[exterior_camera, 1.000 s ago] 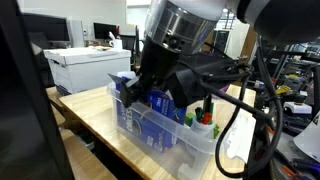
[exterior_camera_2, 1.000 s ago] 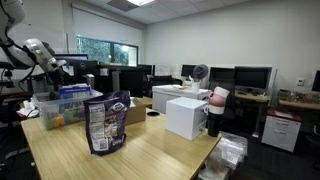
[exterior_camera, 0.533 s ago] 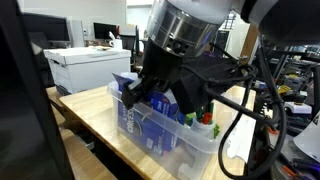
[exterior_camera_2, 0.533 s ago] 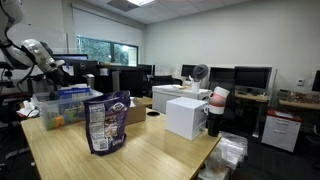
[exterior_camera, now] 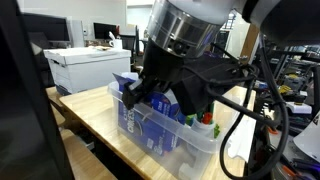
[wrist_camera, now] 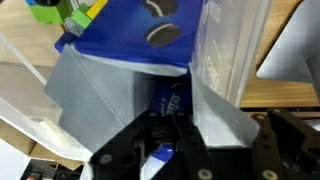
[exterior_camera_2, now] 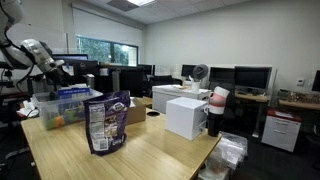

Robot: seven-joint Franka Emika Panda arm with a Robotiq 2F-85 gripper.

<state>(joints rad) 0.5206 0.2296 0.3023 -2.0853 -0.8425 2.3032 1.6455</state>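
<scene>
We see the gripper (wrist_camera: pixel 164 128) at the rim of the clear bin (exterior_camera: pixel 152 142), which stands near the edge of the wooden table (exterior_camera_2: pixel 150 150); its two fingers are pressed fully together, and in the wrist view a thin strip of a blue packet (wrist_camera: pixel 168 103) with white print sits just between their tips, so we judge that it pinches this packet by its edge. Such a flat, soft thing offers only its rim for a hold, which is probably why the fingers meet so tightly; the packet is inside the bin, close to one of its see-through walls, and we cannot tell if it is lifted off the bottom or leans on the other things. In an exterior view the gripper (exterior_camera: pixel 136 95) comes from above, because the tall walls of the bin leave no way in from the side; an open blue cardboard box stands upright in it, and markers with coloured caps (exterior_camera: pixel 205 116) stand at its far end. Well apart from the bin, a snack bag (exterior_camera_2: pixel 106 122) stands upright on the table, and a white box (exterior_camera_2: pixel 185 117) is behind it.
</scene>
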